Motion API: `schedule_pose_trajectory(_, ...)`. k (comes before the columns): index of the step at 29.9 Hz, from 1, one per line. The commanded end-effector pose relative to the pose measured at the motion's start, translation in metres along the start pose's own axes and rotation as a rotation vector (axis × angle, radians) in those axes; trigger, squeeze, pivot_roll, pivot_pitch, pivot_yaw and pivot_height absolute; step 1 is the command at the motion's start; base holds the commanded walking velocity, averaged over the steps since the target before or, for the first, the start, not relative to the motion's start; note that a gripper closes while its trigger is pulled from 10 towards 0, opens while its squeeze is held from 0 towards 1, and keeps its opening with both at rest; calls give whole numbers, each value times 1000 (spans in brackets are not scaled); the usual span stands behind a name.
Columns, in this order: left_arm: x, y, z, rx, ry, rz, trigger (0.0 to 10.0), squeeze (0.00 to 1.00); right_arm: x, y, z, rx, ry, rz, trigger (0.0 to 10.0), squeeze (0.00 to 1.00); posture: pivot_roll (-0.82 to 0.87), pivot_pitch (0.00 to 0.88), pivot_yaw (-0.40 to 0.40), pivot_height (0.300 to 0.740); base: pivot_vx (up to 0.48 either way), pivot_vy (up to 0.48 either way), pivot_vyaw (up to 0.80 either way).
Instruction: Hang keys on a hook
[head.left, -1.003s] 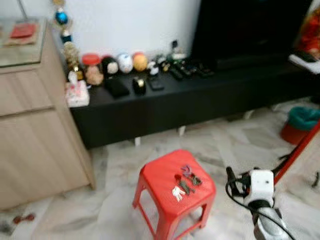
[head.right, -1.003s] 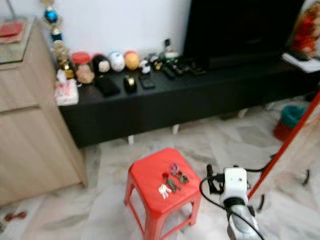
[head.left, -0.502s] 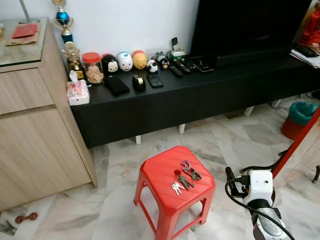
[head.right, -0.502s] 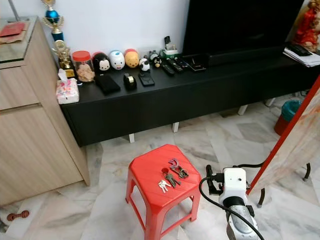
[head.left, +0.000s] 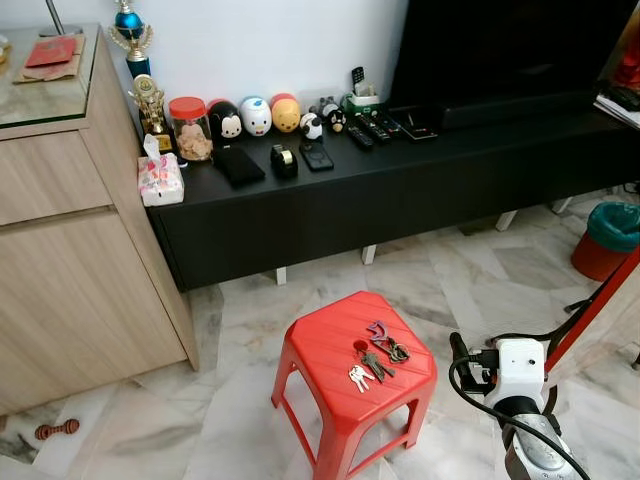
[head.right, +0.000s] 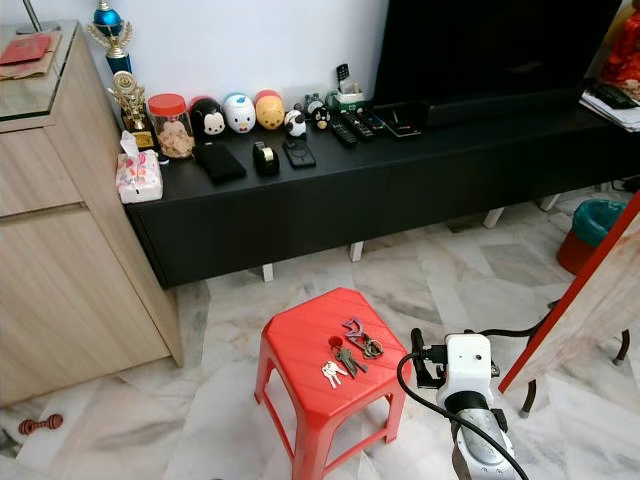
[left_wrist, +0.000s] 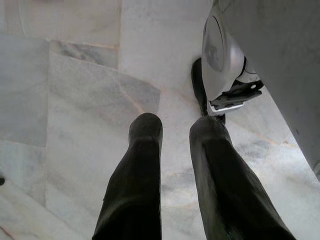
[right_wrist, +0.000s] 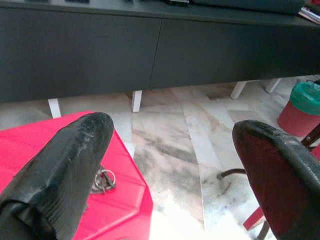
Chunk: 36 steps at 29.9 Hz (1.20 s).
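Keys (head.left: 375, 355): one bunch, several keys on rings, lying flat on the near right part of the red stool (head.left: 320, 352) seat; not yet lifted.

Right gripper (right_wrist: 170, 165): raised low beside the stool's right edge, its two black fingers spread wide, nothing between them. The key rings lie just past one finger in the wrist view, apart from it.

Left gripper (left_wrist: 175, 165): hanging idle, aimed at the marble floor (left_wrist: 75, 100); two fingers a little apart, holding nothing.

Risks, as judged:
- the bunch is flat and loose, so a shallow pinch may catch one key and let the rest swing or drop;
- the stool looks light and could be nudged by the arm;
- no hook can be made out, so it has to be found.

Farther items:
- wooden cabinet (head.left: 70, 250), one, at left;
- black low console (head.left: 400, 170), one, along the wall;
- on it, one tissue pack (head.left: 161, 179), one red-lidded jar (head.left: 189, 128), three round figures, several remotes;
- trophies, two, by the cabinet;
- teal-lined red bin (head.left: 610, 240), one, far right.
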<state>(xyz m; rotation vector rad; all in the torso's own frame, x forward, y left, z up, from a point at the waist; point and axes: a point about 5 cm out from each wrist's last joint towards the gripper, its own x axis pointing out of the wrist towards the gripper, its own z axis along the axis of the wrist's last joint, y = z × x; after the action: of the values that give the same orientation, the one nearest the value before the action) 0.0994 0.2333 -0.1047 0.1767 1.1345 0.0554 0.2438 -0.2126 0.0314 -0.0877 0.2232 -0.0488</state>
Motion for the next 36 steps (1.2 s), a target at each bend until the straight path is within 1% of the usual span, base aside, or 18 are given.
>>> schedule_pose_trajectory(1,0,1,0,-16,1,1,10000,0,0,1,0,-19,6,17,10000,0,71,0,-70,671,281,0,0)
schedule_pose_trajectory(4,0,1,0,-16,0,1,10000,0,0,4,1,-44,-1,43,10000,0,71,0,-71,671,286,0,0)
schedule_pose_trajectory(8,0,0,0,-16,0,1,10000,0,0,4,2,-35,-7,44,10000,0,71,0,-72,671,292,0,552)
schedule_pose_trajectory(10,0,0,0,-16,1,0,10000,0,0,4,3,-10,-5,37,10000,0,71,0,-73,671,291,0,0)
schedule_pose_trajectory(16,0,0,0,-19,-1,-1,10000,0,0,4,3,-15,-2,45,10000,0,70,0,-74,671,289,0,0)
schedule_pose_trajectory(25,0,0,0,-22,2,-11,10000,0,0,4,3,-14,8,53,10000,0,70,0,-73,671,0,0,0)
schedule_pose_trajectory(29,0,0,0,-19,3,-12,10000,0,0,9,-3,-71,97,120,10000,0,69,0,-71,671,0,0,0)
schedule_pose_trajectory(32,0,0,0,-17,5,-11,10000,0,1,15,0,-58,129,200,10000,0,66,0,-72,671,0,0,0)
schedule_pose_trajectory(33,0,0,0,-17,5,-11,10000,0,1,17,3,-59,118,235,10000,0,66,0,-70,671,0,0,0)
schedule_pose_trajectory(34,0,0,0,-16,5,-10,10000,0,1,21,9,-42,97,297,10000,0,63,0,-70,671,0,0,0)
schedule_pose_trajectory(35,0,0,0,-16,5,-10,10000,0,1,21,9,-42,97,297,10000,0,63,0,-70,671,0,0,0)
schedule_pose_trajectory(36,0,0,0,-13,5,-11,10000,0,2,21,14,-39,65,297,10000,0,61,0,-70,671,0,0,0)
